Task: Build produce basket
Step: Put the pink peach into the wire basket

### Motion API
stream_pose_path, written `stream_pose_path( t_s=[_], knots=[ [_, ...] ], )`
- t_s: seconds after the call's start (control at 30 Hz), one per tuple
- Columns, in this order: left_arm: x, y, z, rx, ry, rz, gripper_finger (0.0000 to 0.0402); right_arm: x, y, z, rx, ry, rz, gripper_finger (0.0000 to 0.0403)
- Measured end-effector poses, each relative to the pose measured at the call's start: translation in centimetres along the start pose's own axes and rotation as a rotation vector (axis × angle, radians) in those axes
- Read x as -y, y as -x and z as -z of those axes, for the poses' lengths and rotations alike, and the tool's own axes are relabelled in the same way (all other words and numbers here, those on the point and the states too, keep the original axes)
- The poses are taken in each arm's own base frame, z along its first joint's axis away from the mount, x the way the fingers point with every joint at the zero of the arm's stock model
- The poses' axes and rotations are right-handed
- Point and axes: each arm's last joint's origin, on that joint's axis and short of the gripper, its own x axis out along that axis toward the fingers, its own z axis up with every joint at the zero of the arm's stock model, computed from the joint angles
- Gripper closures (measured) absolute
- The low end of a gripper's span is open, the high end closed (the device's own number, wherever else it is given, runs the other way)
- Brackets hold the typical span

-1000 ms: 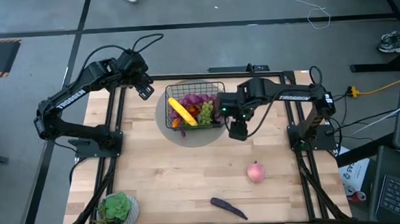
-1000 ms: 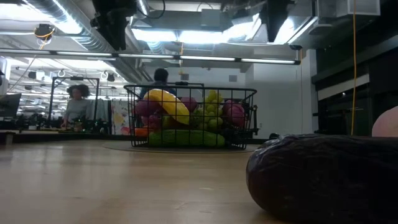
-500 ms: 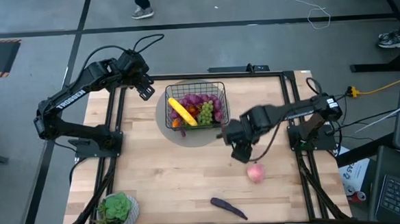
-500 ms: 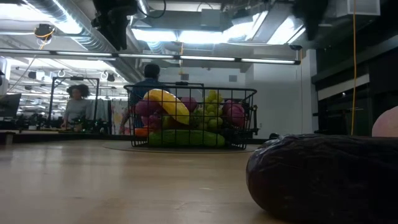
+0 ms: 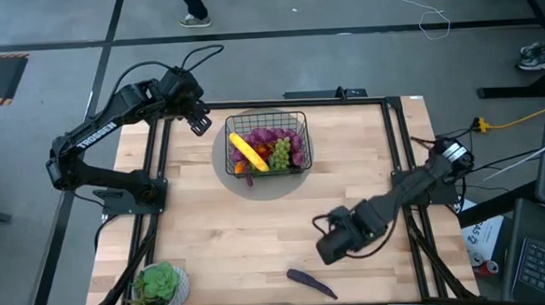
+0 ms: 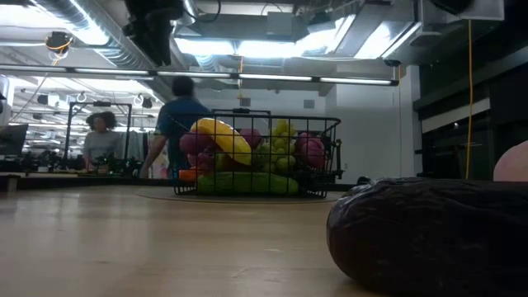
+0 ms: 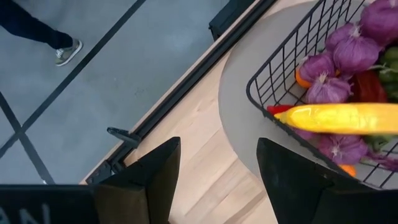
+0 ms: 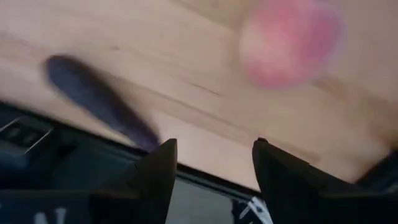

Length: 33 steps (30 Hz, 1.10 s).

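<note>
Black wire-grid basket (image 5: 266,143) on round grey disc (image 5: 232,178), far centre of wooden surface (image 5: 212,240), loaded with produce. Pink peach (image 8: 287,42) and purple eggplant (image 5: 311,282) loose near right. Right tool (image 5: 332,249) open above peach. Left tool (image 5: 198,124) open, left of basket.

high: straight down on tabletop (image 5: 258,228) | low: level across it (eggplant (image 6: 429,235) close) | wrists: forward past fingers | shared: basket (image 5: 267,145)
</note>
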Motion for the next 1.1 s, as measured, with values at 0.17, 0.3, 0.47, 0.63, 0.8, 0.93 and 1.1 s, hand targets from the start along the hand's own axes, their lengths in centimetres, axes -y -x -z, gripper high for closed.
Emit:
stream_pose_path(
  t_s=[0.17,0.3,0.47,0.63,0.8,0.93,1.1],
  knots=[
    [0.0,0.0,-0.2,0.023,0.002,0.001,0.0194,1.4,-2.8,1.3,-0.081,-0.141,0.083,0.0195],
    [0.0,0.0,-0.2,0.024,0.001,0.001,0.0194,2.2,-4.8,1.1,-0.043,-0.100,0.085,0.0195],
    [0.0,0.0,-0.2,0.024,0.001,0.001,0.0194,3.7,-7.1,0.3,-0.025,-0.080,0.141,0.0195],
    [0.0,0.0,-0.3,0.026,0.001,0.001,0.0194,4.8,-8.7,-0.3,-0.023,-0.067,0.176,0.0195],
    [0.0,0.0,-0.3,0.027,0.002,-0.003,0.0194,5.5,-9.6,-1.1,0.001,-0.056,0.184,0.0195],
    [0.0,0.0,-0.3,0.031,0.003,-0.009,0.0194,5.5,-10.0,-2.1,0.064,-0.015,0.161,0.0195],
    [0.0,0.0,-0.5,0.046,0.009,-0.008,0.0194,5.8,-10.2,-3.8,0.140,-0.004,0.166,0.0195]
  ],
)
